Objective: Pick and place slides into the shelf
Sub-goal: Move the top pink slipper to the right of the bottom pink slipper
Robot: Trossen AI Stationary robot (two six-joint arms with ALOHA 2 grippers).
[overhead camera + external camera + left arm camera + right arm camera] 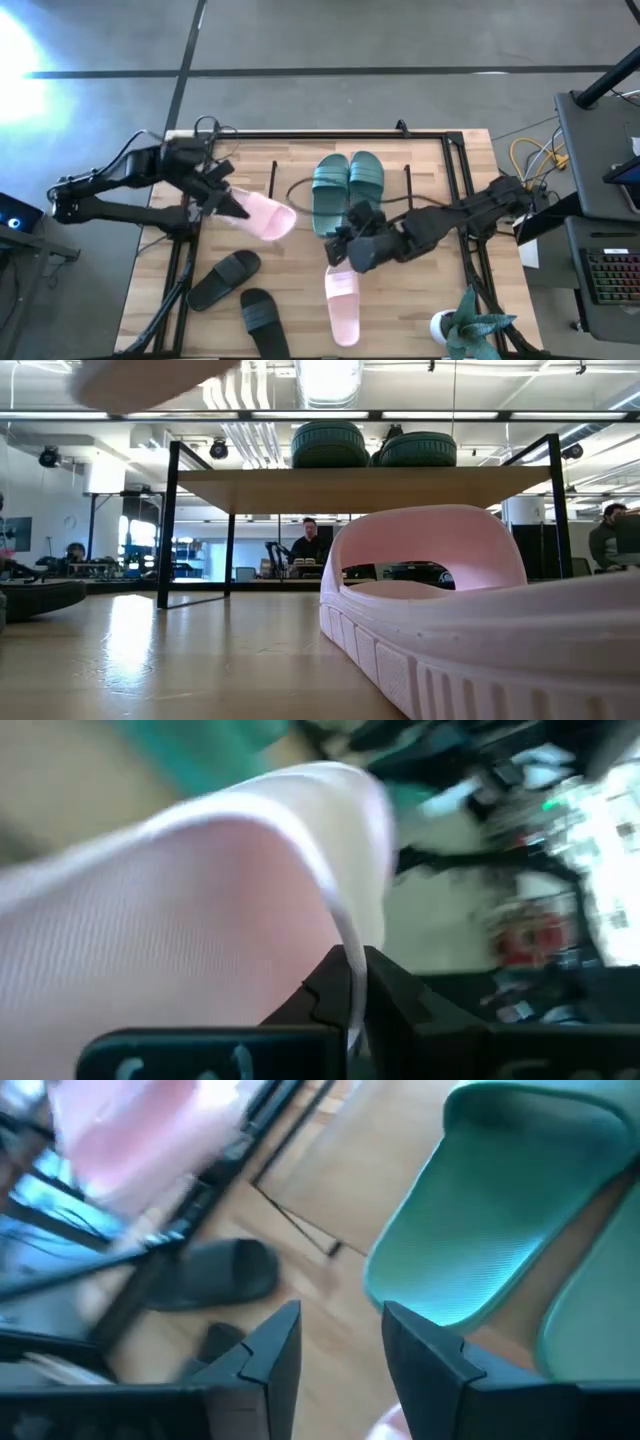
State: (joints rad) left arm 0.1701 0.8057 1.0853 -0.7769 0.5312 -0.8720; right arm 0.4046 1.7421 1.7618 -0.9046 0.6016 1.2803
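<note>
My left gripper (228, 203) is shut on a pale pink slide (265, 216), held over the table's left half and left of the shelf (407, 185). The low view shows this slide (150, 380) high above the table. Two teal-green slides (348, 188) lie side by side on the shelf's wood board (370, 485). My right gripper (345, 240) is open and hovers just near of the teal pair (500, 1220), above the second pink slide (342, 300). That slide rests sole-down on the table. Two black slides (225, 280) (262, 320) lie at the near left. My left gripper pinches a thin edge (352, 955) of the pink slide between its two fingers, at the slide's end nearest the arm. Whether this is strap or sole edge, I cannot tell. The slide is lifted clear of the table and reaches out toward the shelf.
A large black tube frame (452, 160) runs round the table top. A potted plant (470, 325) stands at the near right corner. Cables and a desk with a keyboard (610, 270) lie beyond the table's right edge. People sit in the room behind (310, 545).
</note>
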